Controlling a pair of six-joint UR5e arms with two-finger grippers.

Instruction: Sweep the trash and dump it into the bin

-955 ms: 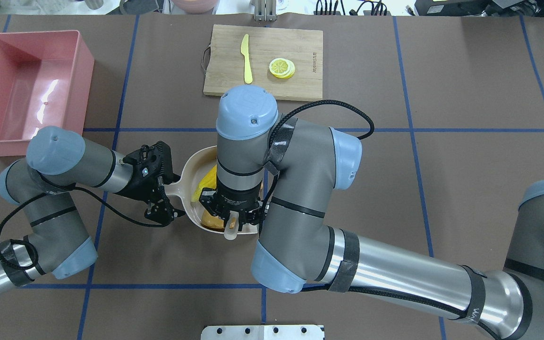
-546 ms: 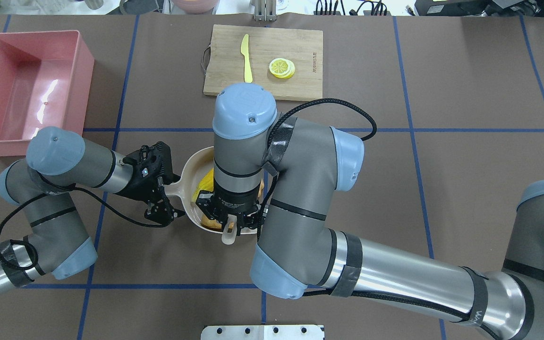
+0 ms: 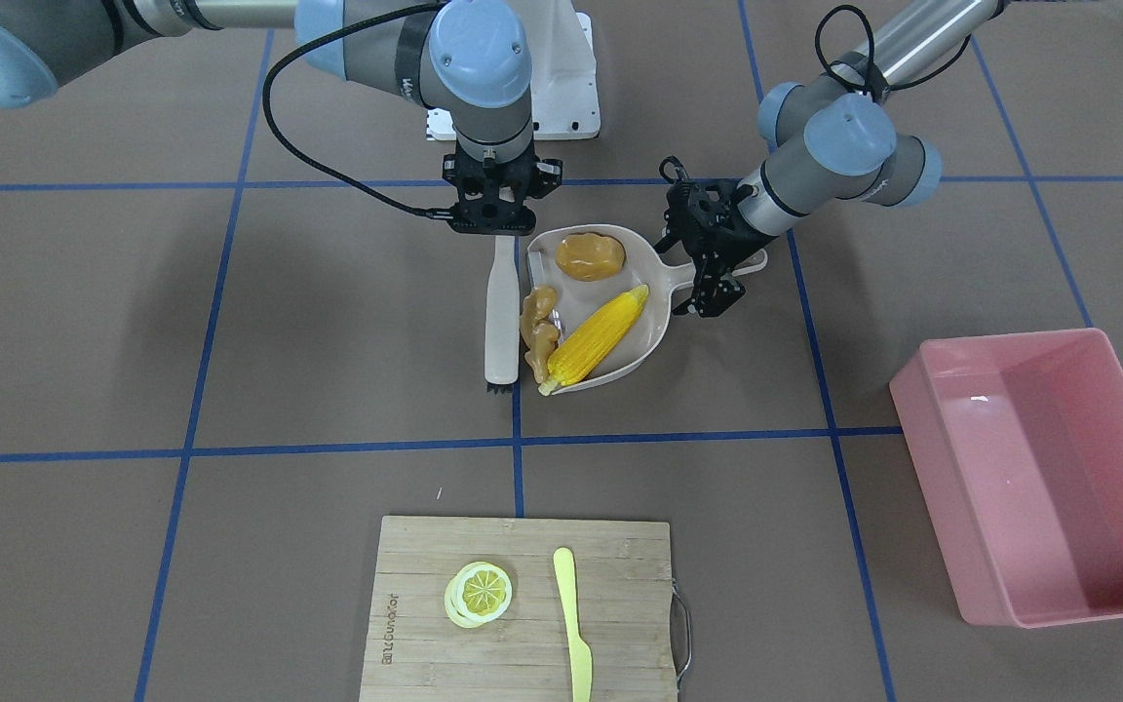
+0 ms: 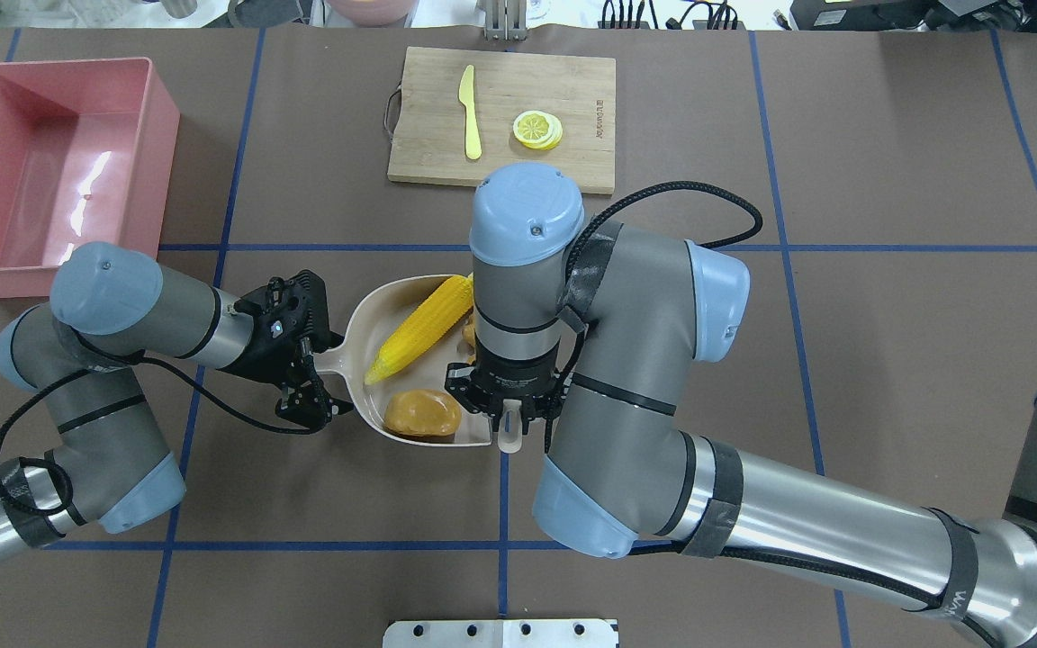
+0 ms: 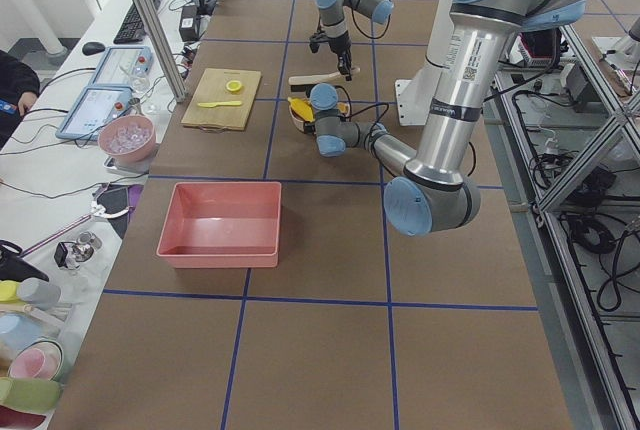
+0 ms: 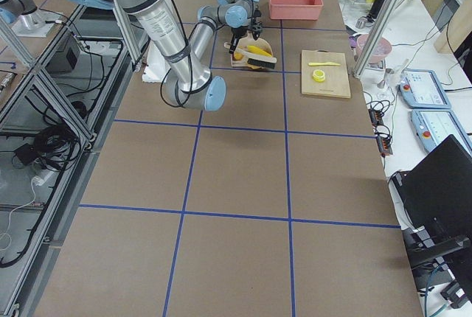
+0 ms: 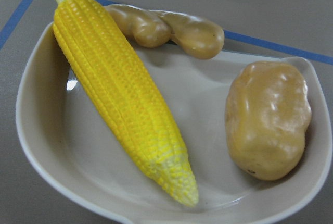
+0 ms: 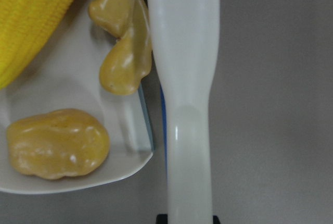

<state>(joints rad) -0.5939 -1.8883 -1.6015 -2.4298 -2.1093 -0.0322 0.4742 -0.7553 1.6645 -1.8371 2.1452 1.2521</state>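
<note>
The beige dustpan [image 3: 654,322] [image 4: 365,315] holds all three pieces of trash: the yellow corn cob [image 3: 596,336] [image 4: 419,328] [image 7: 125,104], the brown-orange potato [image 3: 590,255] [image 4: 422,414] [image 7: 268,120] and the tan ginger root [image 3: 539,331] [image 7: 166,28] [image 8: 122,52] at the pan's open mouth. My left gripper [image 3: 713,263] [image 4: 320,364] is open around the dustpan handle. My right gripper [image 3: 495,229] [image 4: 509,423] is shut on a beige brush [image 3: 501,302] [image 8: 184,78] that stands just outside the pan's mouth, beside the ginger. The pink bin [image 3: 1039,468] [image 4: 50,171] stands far to my left.
A wooden cutting board [image 3: 522,624] [image 4: 572,117] with a yellow knife [image 4: 469,112] and lemon slices [image 4: 536,129] lies at the table's far side. My right arm's elbow hangs over the table just right of the dustpan.
My right arm has moved right, taking the brush from over the dustpan to just outside its mouth. The corn and potato now show. The left arm and dustpan have not moved.
</note>
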